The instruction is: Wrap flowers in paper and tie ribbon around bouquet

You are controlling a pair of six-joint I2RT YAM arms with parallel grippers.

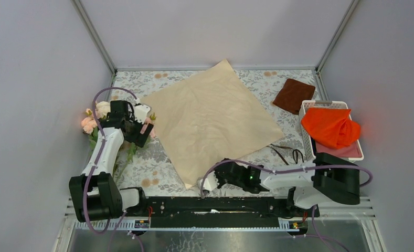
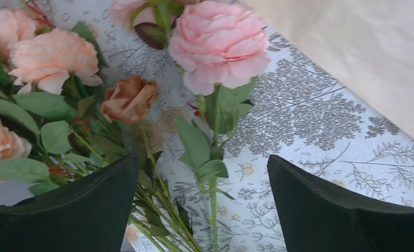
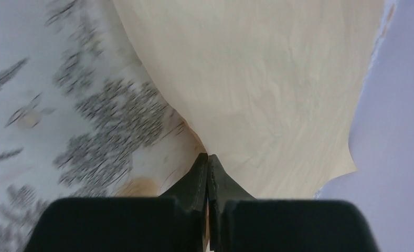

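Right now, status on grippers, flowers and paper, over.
Left gripper open over the flowers. Right gripper shut on near corner of the paper. Flowers unwrapped, lying left of it. Nothing blocking.

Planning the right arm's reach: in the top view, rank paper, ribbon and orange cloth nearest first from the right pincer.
1. paper, its near corner at the right pincer.
2. ribbon, just to the right.
3. orange cloth, far right.
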